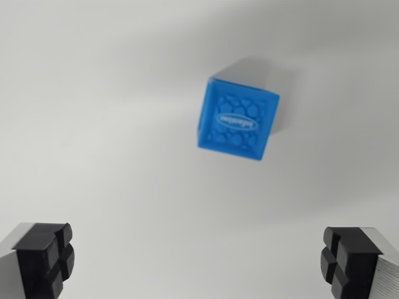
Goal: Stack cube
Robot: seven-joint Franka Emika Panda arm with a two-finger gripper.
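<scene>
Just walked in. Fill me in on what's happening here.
A robot arm's wrist camera looks down on a plain white table. The claw is open and holds nothing; its black padded fingertips show at the bottom corners of the wrist view. A blue plastic cube with an embossed pebble pattern and an oval logo on top sits alone on the table, above the claw in the view, untouched. No second cube shows.

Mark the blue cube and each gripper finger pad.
blue cube (237,124), wrist view, embossed top face
finger pad on the wrist view's left (51,256), black rubber tip
finger pad on the wrist view's right (346,260), black rubber tip
</scene>
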